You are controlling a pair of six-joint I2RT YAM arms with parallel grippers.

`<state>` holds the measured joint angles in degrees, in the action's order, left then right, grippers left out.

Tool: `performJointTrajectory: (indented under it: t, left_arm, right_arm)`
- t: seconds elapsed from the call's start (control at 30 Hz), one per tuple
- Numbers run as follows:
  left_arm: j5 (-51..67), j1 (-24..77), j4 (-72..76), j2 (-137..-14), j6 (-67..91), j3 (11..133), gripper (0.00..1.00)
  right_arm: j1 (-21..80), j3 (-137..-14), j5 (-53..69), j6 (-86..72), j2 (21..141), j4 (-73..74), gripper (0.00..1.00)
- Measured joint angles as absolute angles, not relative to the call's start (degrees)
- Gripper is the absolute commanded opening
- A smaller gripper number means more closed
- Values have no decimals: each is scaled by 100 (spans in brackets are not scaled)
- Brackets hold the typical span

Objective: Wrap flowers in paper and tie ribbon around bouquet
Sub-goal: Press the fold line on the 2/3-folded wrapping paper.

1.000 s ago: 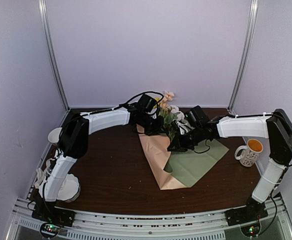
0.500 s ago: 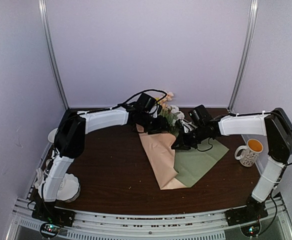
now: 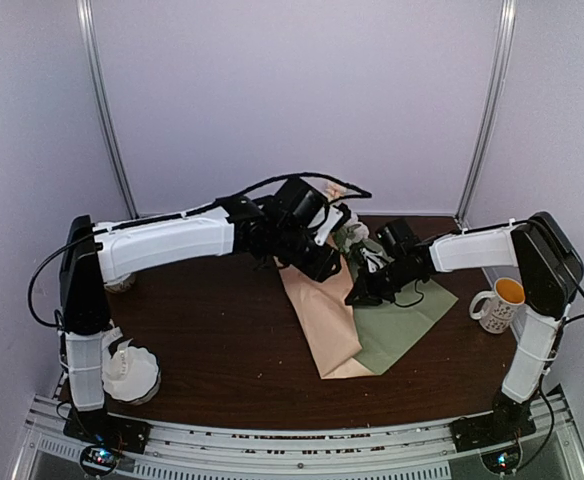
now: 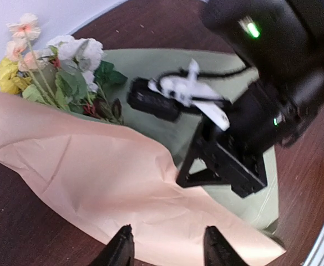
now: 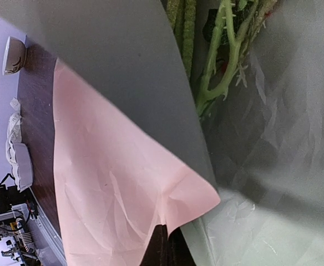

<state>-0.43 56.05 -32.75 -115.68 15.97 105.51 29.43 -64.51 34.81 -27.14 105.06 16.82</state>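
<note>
Left gripper [image 4: 167, 250] parted, nothing between the fingers, poised over the peach-pink paper [image 4: 95, 183] close to one edge of it. Right gripper [image 4: 187, 177] clamped shut, tips down at the edge of the peach fold; any hold on the sheet not discernible. Flowers [image 4: 54, 66] on the green paper, well beyond the left gripper, blossoms toward the back wall.

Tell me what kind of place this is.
Most likely a robot lab test booth, not a flower shop. Two robot arms are bolted to a metal rail at the edge of a dark table, plain pale walls close it in, and the flowers, paper and mug look like props.
</note>
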Motion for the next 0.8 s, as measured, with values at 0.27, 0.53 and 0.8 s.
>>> performJointTrajectory:
  t: [0.27,0.53,0.8]
  left_arm:
    - [-991,6652,-3776,-12208,526,10398,40]
    - [-1114,6630,-3839,-12774,25,10398,44]
    - [-1035,6628,-3634,-12853,-521,10173,45]
  right_arm:
    - [2943,-6563,3476,-2694,10510,1684,0]
    - [2943,-6692,3452,-2842,10516,1470,0]
    - [2943,-6357,3326,-3260,10516,934,0]
